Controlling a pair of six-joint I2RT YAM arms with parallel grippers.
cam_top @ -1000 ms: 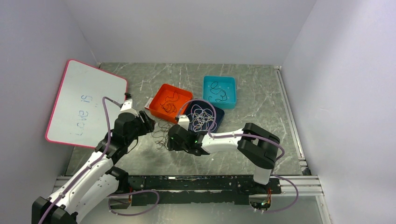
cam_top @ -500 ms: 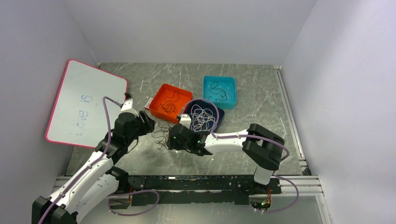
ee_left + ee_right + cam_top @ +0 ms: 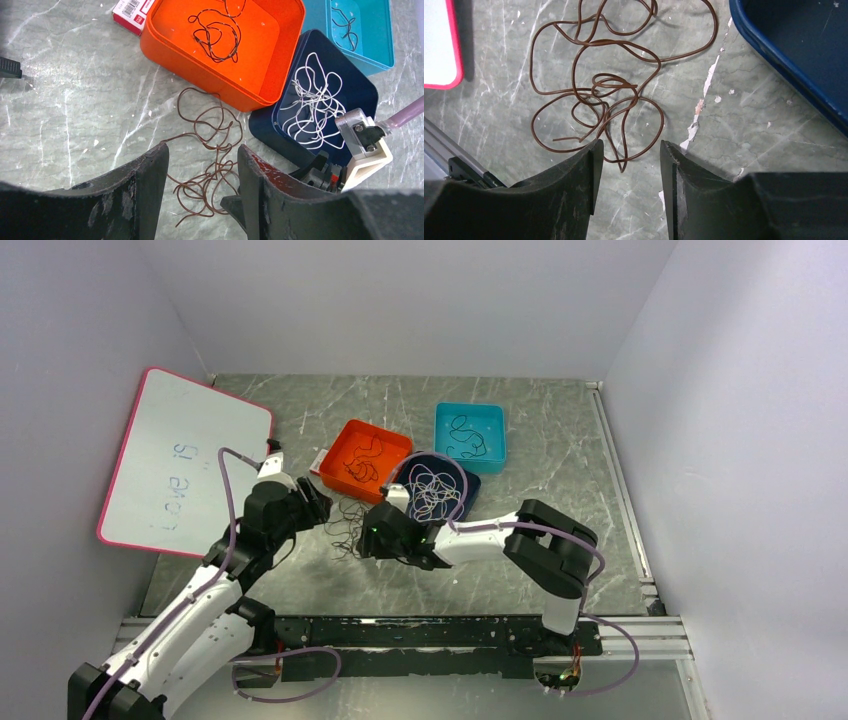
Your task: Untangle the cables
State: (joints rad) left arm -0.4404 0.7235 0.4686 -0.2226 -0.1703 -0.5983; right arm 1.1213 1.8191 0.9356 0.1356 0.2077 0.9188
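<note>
Fingers (image 3: 142,190) of the left gripper (image 3: 202,172) stand spread, as do those of the right gripper (image 3: 626,167), and neither pair pinches anything. From overhead I can't make out either pair. The loose brown cable (image 3: 594,85) lies in loops on the table (image 3: 560,440) between the two grippers. One loop reaches in between the right fingertips, and its lower loops show between the left fingers. Overhead it is only a faint dark scribble. The left wrist shows the trays well: orange tray (image 3: 265,55), navy tray (image 3: 365,90), and teal tray (image 3: 372,35), which is cut off by the frame. The right wrist catches just a navy corner. I count three trays and four cables: the loose one, a dark cable (image 3: 215,30) in orange, a white cable (image 3: 315,107) in navy, and a black cable (image 3: 345,25) in teal.
</note>
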